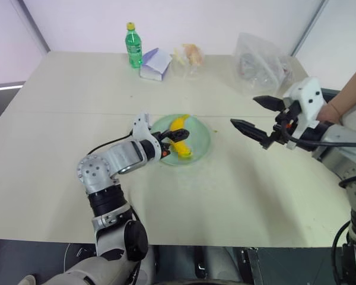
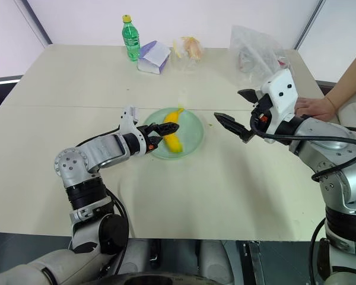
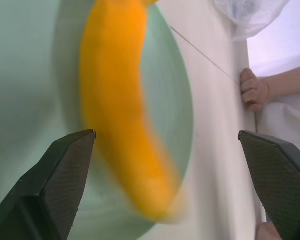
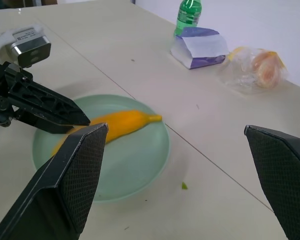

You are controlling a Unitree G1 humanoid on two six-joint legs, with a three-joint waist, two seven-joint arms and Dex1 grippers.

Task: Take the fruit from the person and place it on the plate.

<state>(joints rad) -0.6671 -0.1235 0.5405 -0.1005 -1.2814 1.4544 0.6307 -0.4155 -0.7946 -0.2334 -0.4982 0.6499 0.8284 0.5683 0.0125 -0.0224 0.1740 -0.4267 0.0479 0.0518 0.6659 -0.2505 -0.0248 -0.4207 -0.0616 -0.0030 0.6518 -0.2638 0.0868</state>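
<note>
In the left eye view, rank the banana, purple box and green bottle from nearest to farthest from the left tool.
1. Banana: on the plate, between the open left tool's fingers.
2. Purple box: far across the table.
3. Green bottle: beside the box, slightly farther.

Bright yellow banana (image 2: pixel 173 138) on pale mint-green plate (image 2: pixel 193 139), plain and unpatterned. Beyond the plate: green bottle (image 2: pixel 130 40) with yellow cap, white-and-purple carton (image 2: pixel 153 57), clear bags (image 2: pixel 258 50). Cream table (image 2: pixel 225 196) around the plate. Black fingers, cross-hatched pads (image 3: pixel 72 165), white-and-grey arms beside the plate.
</note>
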